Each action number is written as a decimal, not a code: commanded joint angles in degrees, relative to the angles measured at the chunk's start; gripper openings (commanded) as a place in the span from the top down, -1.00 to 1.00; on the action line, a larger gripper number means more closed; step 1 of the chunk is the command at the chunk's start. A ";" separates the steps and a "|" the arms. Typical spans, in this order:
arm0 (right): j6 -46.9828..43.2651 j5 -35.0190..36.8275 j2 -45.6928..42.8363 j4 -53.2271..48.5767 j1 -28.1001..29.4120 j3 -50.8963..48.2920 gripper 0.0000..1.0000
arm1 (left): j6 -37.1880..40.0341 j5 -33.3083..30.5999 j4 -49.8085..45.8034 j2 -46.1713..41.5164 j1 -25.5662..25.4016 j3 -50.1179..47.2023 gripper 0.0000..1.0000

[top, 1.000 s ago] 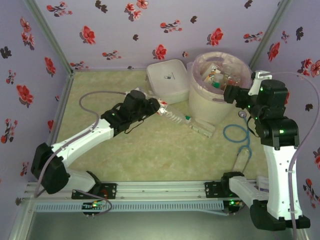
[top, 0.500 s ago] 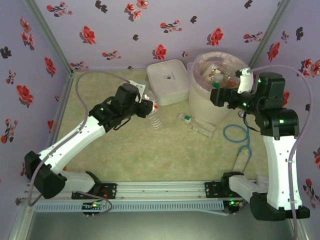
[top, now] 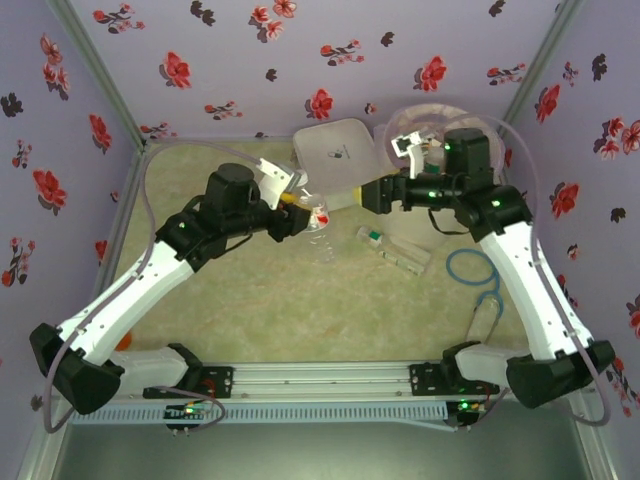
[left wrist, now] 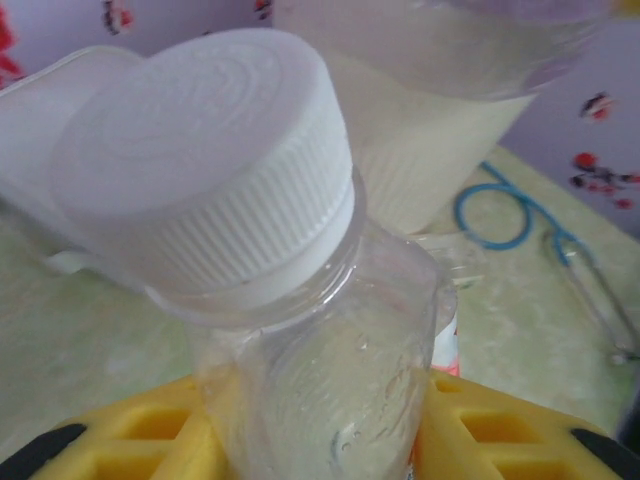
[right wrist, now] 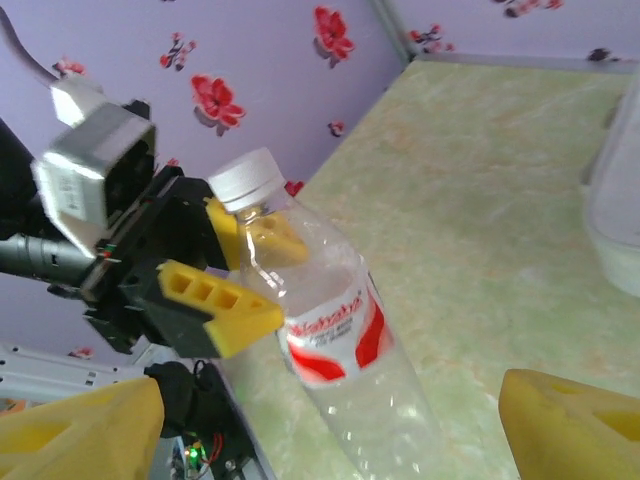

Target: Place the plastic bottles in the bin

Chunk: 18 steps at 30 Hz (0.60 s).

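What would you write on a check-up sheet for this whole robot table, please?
Surface: green marbled table, no spills seen.
Job's things: clear bottle with white cap, held by its neck; green-capped bottle lying near the bin; bin's contents hard to make out.
Clutter: white lidded box beside the bin; blue looped tube on the table.
End effectors: left end effector shut on the clear bottle's neck; right end effector open, fingers still short of that bottle.
Cables: grey cables arch above the table, no snag seen.
Surroundings: purple flowered walls; metal rail along the near edge.
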 commanded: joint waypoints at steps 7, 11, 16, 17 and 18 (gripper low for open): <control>2.36 -5.05 6.77 13.38 4.71 0.56 -0.96 | -2.59 14.09 9.28 3.58 0.39 0.96 0.17; 3.00 -5.80 9.35 15.40 6.14 1.85 -0.95 | -3.00 14.66 10.13 4.31 0.43 1.14 0.17; 1.79 -5.76 11.94 14.78 7.37 3.23 -0.70 | -4.09 15.88 11.79 4.83 0.42 1.07 0.18; 1.66 -5.47 12.08 14.76 7.37 3.28 -0.58 | -4.43 15.98 12.11 4.80 0.40 0.77 0.18; 1.60 -5.21 12.01 14.95 7.37 3.23 -0.46 | -4.66 16.02 12.53 4.73 0.35 0.42 0.18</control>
